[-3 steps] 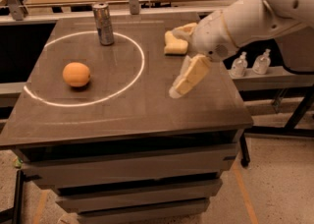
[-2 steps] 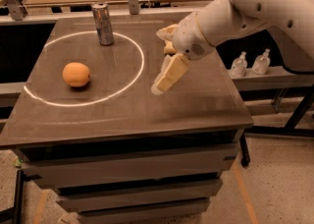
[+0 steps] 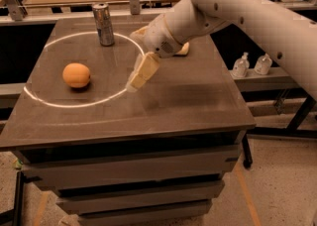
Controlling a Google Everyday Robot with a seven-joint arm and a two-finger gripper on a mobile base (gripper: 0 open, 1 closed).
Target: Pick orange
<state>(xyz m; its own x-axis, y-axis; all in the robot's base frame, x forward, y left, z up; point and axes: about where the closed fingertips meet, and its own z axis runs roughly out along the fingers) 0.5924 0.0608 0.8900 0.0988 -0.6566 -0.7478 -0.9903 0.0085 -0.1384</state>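
The orange (image 3: 76,75) is round and smooth. It sits on the dark table (image 3: 188,101) at the left, inside a white circle (image 3: 59,105) marked on the top. My gripper (image 3: 134,84) hangs from the white arm (image 3: 237,7) over the table's middle. It points down and to the left, right of the orange by about two orange widths, near the circle's right edge. It holds nothing that I can see.
A metal can (image 3: 103,24) stands upright at the back of the circle. A pale yellow sponge (image 3: 184,49) lies behind the arm, mostly hidden. Two small bottles (image 3: 251,64) stand on a lower shelf to the right. A cluttered bench runs behind the table.
My gripper and arm have moved left across the table, from near the right side to the circle's right edge. The orange and can have not moved.
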